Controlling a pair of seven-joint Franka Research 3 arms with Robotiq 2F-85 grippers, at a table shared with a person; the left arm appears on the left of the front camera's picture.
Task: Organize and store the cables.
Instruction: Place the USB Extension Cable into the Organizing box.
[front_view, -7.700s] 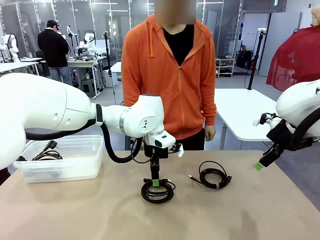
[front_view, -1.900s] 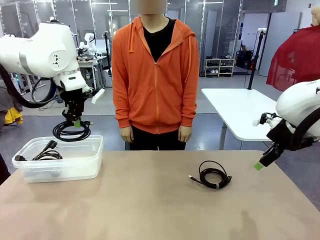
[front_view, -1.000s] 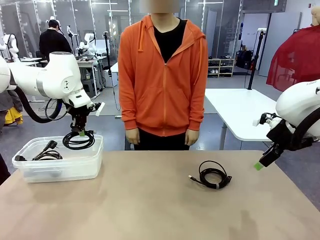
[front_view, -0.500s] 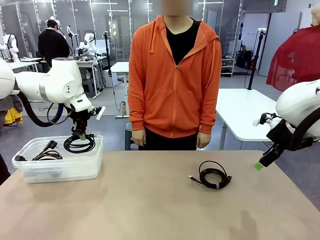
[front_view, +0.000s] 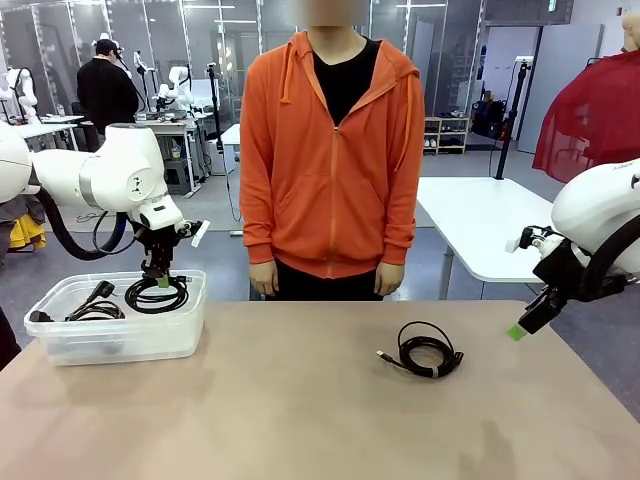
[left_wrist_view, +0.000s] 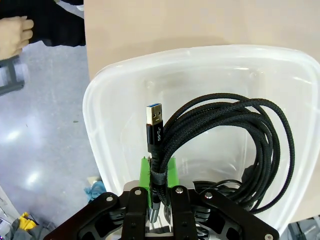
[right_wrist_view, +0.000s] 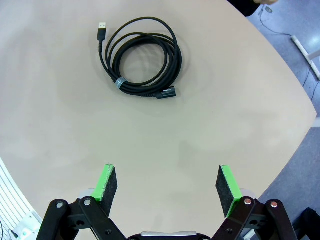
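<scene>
My left gripper (front_view: 161, 279) is shut on a coiled black braided cable (front_view: 156, 294) with a USB plug, which hangs at the rim of the clear plastic bin (front_view: 160, 335). From the left wrist, the cable (left_wrist_view: 235, 145) hangs over the bin (left_wrist_view: 115, 110), pinched between the green pads (left_wrist_view: 145, 172). Another coiled cable (front_view: 92, 306) with a chunky plug lies inside the bin. A third coiled cable (front_view: 428, 350) with a USB end rests on the table right of centre; the right wrist sees that cable (right_wrist_view: 142, 65) ahead. My right gripper (front_view: 520, 330) hovers open above the table's right edge, its pads (right_wrist_view: 107, 182) wide apart.
A person in an orange hoodie (front_view: 335, 150) stands at the far side of the tan table (front_view: 320, 420), arms down. The bin stands at the table's left end. A white table (front_view: 480, 220) stands behind on the right.
My left arm has carried the held cable from the table to the bin's rim. The person has shifted slightly from side to side. The right arm has stayed still.
</scene>
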